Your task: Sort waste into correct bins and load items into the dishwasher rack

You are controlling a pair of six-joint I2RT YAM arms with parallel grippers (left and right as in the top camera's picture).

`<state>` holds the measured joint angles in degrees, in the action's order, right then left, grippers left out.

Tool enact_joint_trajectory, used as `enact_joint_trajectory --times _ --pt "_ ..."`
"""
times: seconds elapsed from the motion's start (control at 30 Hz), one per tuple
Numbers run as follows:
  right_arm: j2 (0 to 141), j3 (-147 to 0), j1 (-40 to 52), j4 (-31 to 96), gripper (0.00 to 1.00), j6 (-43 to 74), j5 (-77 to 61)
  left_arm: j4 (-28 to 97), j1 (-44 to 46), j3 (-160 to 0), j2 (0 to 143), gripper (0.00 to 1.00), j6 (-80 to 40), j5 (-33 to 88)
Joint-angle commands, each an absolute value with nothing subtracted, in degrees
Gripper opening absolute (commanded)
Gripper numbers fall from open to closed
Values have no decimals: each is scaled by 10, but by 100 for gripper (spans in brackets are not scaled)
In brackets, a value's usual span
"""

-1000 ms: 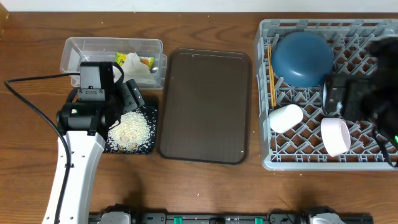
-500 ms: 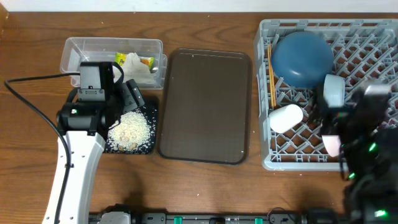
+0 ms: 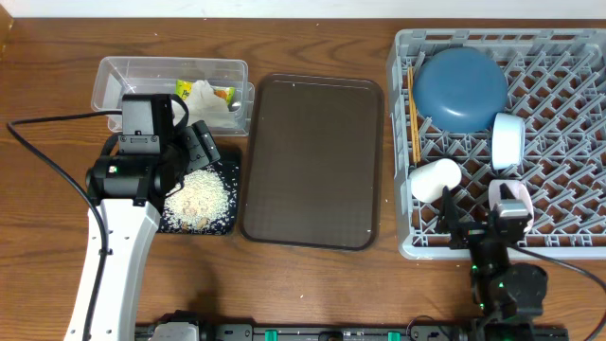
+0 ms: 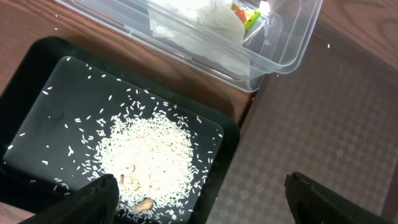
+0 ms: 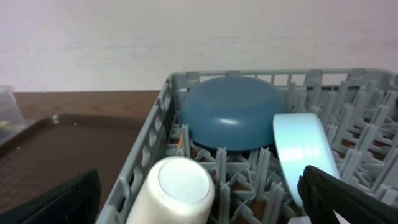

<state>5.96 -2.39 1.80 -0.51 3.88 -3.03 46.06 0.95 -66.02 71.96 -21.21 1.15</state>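
Note:
My left gripper (image 3: 194, 152) (image 4: 202, 199) is open and empty, high over the black tray (image 3: 227, 225) (image 4: 37, 81) that holds rice (image 3: 199, 199) (image 4: 149, 155). The clear tub (image 3: 123, 74) (image 4: 292, 37) holds the napkin (image 3: 218, 112) (image 4: 193, 31) and wrapper (image 3: 204, 92) (image 4: 245, 12). The grey rack (image 3: 400, 194) (image 5: 163, 115) holds the dark-blue bowl (image 3: 461, 90) (image 5: 233, 112), chopsticks (image 3: 413, 114), pale cup (image 3: 436, 180) (image 5: 180, 186) on its side, light-blue bowl (image 3: 508, 140) (image 5: 301, 152) on edge and white bowl (image 3: 516, 201). My right gripper (image 3: 481, 227) (image 5: 199, 208) is open and empty at the rack's front edge.
The brown serving tray (image 3: 312, 161) (image 4: 323, 124) (image 5: 74, 143) lies between the bins and the rack, with nothing on it. A black cable (image 3: 38, 156) loops left of the left arm. Scattered rice grains lie across the black tray floor.
My right arm has pulled back from over the rack to its front edge, leaving the light-blue bowl standing on edge in the rack. The left arm has not moved.

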Motion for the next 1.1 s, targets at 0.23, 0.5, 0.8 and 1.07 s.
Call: enact_joint_trajectory --times 0.23,0.5,0.8,1.07 --pt "3 -3 34 41 99 46 -34 461 7 -666 722 88 -215 9" --pt "3 -3 34 40 99 47 -33 461 7 -666 722 88 -215 9" --pt "3 -3 34 40 99 46 -33 461 7 -666 722 88 -215 9" --pt "3 -3 34 40 99 46 -33 461 7 -666 722 88 -215 9"
